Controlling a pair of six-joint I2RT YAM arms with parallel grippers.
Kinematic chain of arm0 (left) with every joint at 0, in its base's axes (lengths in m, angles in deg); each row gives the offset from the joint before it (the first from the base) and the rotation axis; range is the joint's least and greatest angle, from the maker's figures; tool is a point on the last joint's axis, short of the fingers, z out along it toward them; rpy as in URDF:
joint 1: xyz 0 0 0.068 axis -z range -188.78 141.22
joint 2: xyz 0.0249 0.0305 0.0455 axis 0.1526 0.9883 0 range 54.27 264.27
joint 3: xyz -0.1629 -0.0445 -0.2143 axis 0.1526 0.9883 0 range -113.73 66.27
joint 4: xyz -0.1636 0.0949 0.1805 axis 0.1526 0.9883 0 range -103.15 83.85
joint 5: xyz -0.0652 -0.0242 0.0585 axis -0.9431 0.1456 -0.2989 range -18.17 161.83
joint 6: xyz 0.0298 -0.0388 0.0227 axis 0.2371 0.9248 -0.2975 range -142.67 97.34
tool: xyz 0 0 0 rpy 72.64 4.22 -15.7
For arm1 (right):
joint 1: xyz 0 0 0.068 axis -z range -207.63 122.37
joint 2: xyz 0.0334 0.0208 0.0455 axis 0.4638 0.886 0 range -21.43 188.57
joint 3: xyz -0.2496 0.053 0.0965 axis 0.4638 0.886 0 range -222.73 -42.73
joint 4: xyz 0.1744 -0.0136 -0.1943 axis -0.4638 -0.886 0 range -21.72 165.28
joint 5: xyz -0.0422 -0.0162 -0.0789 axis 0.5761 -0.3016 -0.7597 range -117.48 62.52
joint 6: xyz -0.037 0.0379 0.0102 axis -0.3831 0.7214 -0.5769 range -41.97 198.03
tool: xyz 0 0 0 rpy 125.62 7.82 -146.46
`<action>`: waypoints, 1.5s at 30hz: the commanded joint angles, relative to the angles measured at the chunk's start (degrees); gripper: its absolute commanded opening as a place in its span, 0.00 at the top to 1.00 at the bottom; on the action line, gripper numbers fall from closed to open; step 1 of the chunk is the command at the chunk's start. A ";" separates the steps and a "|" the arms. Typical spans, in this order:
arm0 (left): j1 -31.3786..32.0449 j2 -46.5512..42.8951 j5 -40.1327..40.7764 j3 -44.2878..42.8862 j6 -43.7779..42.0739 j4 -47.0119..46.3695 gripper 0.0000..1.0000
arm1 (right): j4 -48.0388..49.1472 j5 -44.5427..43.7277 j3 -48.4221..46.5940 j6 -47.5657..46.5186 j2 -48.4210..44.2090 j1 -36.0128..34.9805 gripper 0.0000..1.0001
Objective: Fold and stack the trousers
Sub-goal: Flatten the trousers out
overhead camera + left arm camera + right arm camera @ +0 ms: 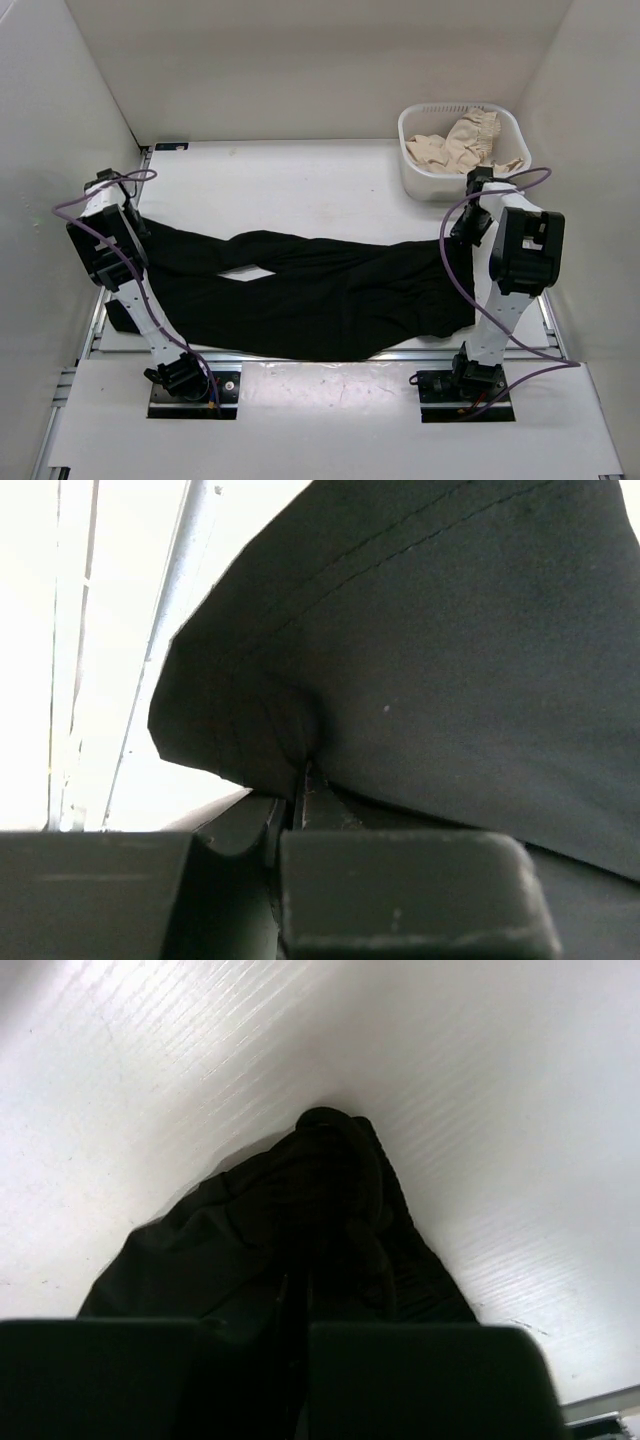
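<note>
The black trousers (320,290) lie spread across the table, legs toward the left and waist toward the right. My left gripper (138,228) sits at the far-left leg end. In the left wrist view the gripper (303,778) is shut on the hemmed edge of the trousers (450,660). My right gripper (462,238) is at the right end of the garment. In the right wrist view the gripper (300,1295) is shut on a bunched-up fold of the trousers (320,1190), which rises off the white table.
A white basket (440,185) holding a beige ruffled cloth (465,140) stands at the back right, just behind my right arm. White walls enclose the table on three sides. A metal rail (185,570) runs along the table's left edge.
</note>
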 commanded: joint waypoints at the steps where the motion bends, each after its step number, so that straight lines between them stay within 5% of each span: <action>1: -0.55 -4.25 0.70 -4.14 0.01 1.21 0.86 | -1.26 -3.18 -3.61 -1.91 -1.69 1.05 1.00; 8: -1.33 -9.44 5.88 -19.80 0.01 8.95 0.86 | -2.67 -7.84 -7.06 -8.86 -17.15 1.75 1.00; 14: -5.20 -20.15 5.89 -10.94 0.01 8.95 0.86 | 1.10 -7.32 3.93 -10.09 -30.60 4.66 1.00; 19: -6.87 -26.93 3.69 2.94 0.01 8.43 0.86 | 2.69 -2.40 8.86 -10.09 -32.45 4.66 1.00; 24: -7.40 -27.92 2.54 7.63 0.01 7.02 0.86 | 3.40 -1.08 9.40 -10.09 -30.45 4.66 1.00; 30: -5.30 -20.89 -0.09 -6.95 0.01 7.54 0.86 | 1.02 -3.01 2.11 -8.95 -28.25 4.66 1.00; 36: 1.55 -5.26 1.48 -25.13 0.01 8.07 0.86 | -1.00 -2.22 -11.83 -8.95 -15.17 4.13 1.00; 38: 2.70 1.42 2.10 -30.06 0.01 8.07 0.86 | -2.75 -3.01 -16.86 -7.90 -8.49 4.13 0.87; 39: 3.40 3.45 2.10 -34.26 0.01 8.07 0.84 | -4.41 -3.62 -19.24 -7.90 -6.55 3.52 0.75; 40: 3.41 5.21 2.89 -35.61 0.01 8.07 0.74 | -5.38 -3.62 -23.78 -7.90 -3.23 3.51 0.40; 41: 4.02 7.66 2.89 -36.23 0.01 8.07 0.46 | -6.61 -3.62 -25.92 -7.90 -1.89 2.99 0.28; 44: 4.02 6.56 2.20 -33.79 0.01 8.07 0.00 | -9.79 -3.62 -27.36 -8.42 -2.04 2.37 0.17; 45: 4.02 5.15 0.89 -30.47 0.01 8.07 0.00 | -9.09 -4.23 -25.61 -8.42 -3.44 2.37 0.14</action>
